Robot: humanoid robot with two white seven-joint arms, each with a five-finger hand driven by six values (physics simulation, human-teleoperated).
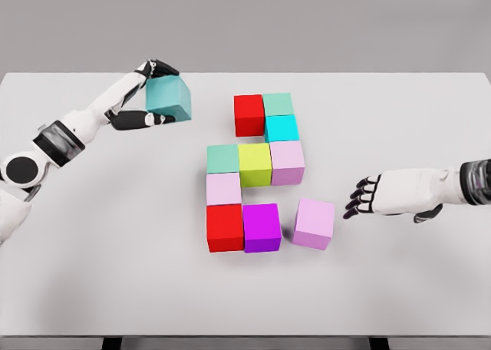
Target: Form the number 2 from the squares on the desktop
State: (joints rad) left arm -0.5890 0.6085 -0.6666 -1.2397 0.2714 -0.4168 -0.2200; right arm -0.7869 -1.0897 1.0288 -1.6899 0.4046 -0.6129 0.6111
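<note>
A white desk (92, 288) carries coloured cubes forming a rough figure. The top row is a red cube (248, 114) and a green cube (278, 104), with a cyan cube (281, 127) below. The next row down is green, yellow and pink, then come a pale pink cube and a red and magenta pair. A loose pink cube (314, 223) sits just right of those. The left hand (149, 97) pinches a teal cube (168, 97), raised at far left. The right hand (383, 195) hovers near the loose cube, fingers spread.

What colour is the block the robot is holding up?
Teal. The left hand grips the teal block, clearest in the head view.
</note>
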